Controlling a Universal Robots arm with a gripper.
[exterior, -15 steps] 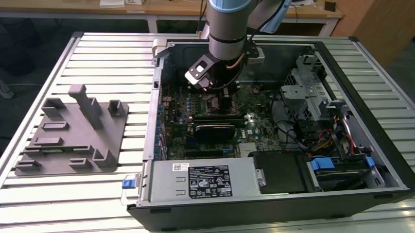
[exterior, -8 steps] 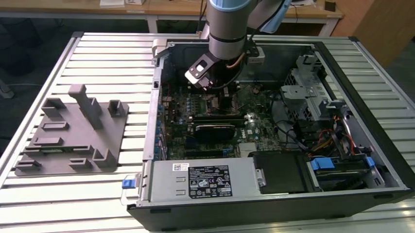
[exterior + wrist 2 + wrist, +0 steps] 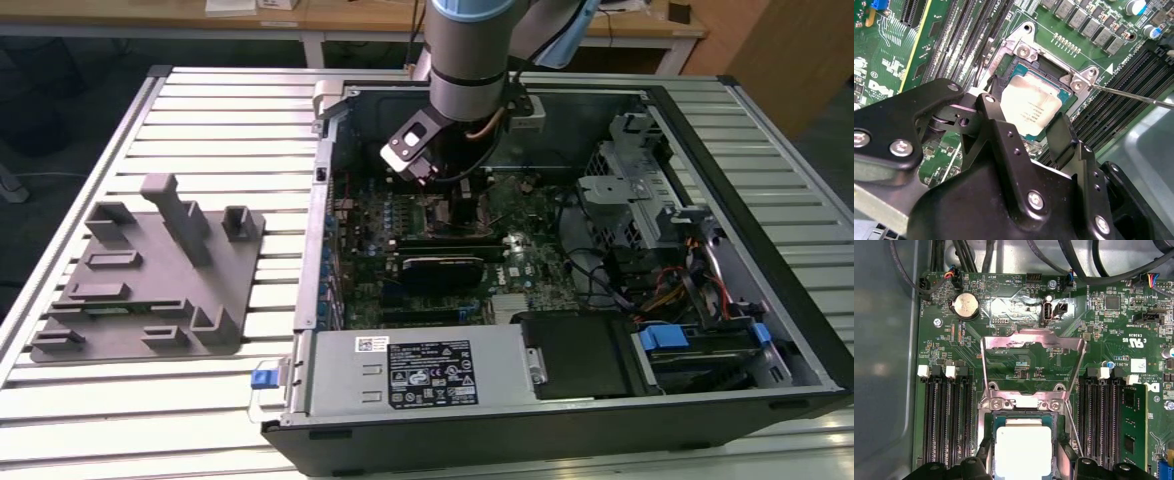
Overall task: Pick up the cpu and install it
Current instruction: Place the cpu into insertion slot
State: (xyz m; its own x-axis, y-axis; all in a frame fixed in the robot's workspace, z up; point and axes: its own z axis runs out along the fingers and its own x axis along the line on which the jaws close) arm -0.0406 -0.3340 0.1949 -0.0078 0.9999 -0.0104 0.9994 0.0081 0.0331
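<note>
— What does the gripper [image 3: 1029,116] have?

— Nothing. Its two black fingers [image 3: 1060,131] are part open on either side of the chip. The chip sits square over the socket [image 3: 1021,42], inside the metal frame.

— How does the chip look?

— It is one flat square with a pale silver lid, faint grey print on the lid and a thin green rim around it.

— And the socket?

— Its load plate [image 3: 1034,347] is tipped up and open. Two screws [image 3: 997,403] sit at the hinge end, and one thin lever [image 3: 1134,96] juts out beside the socket.

— Is anything written there?

— White lettering is scattered over the board [image 3: 1019,310]. There is one coin cell [image 3: 965,305]. Four white latches [image 3: 923,371] cap the dark memory slots, two on each side of the socket.

— What is farther out?

— In the exterior view the arm [image 3: 467,60] reaches down into one open case [image 3: 747,150] at the upper middle of the frame. A printed label [image 3: 431,372] lies on the power supply [image 3: 334,370] at lower middle. The case rests on a slatted table [image 3: 227,120]. One grey fixture [image 3: 147,270] stands at the exterior view's left. Wooden desks [image 3: 347,15] run along the top edge.
</note>
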